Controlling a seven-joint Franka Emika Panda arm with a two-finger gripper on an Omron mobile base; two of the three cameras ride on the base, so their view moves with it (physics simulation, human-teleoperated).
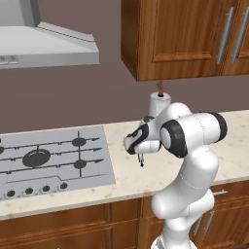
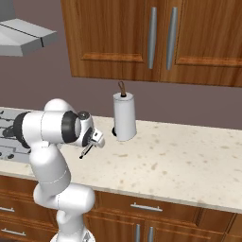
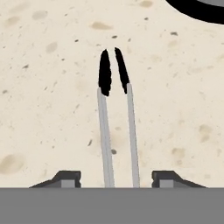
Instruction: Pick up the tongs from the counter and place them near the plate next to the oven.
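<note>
The tongs (image 3: 117, 127) lie on the beige speckled counter (image 3: 48, 109), two pale silvery arms running up to dark tips that nearly meet. My gripper (image 3: 118, 177) points down over their near end. Its dark fingertips (image 3: 65, 178) stand on either side of the arms with a gap on each side, so it is open and touches nothing. In the base views the gripper (image 1: 141, 158) (image 2: 86, 151) hangs low over the counter (image 1: 141, 182), right of the cooktop. The plate and the oven are out of view.
A grey gas cooktop (image 1: 53, 158) is set in the counter to the left, under a range hood (image 1: 44, 46). A white paper towel roll (image 1: 159, 104) (image 2: 125, 118) stands behind the gripper; its dark base ring (image 3: 197, 11) is close. Wooden cabinets (image 2: 156, 38) hang above.
</note>
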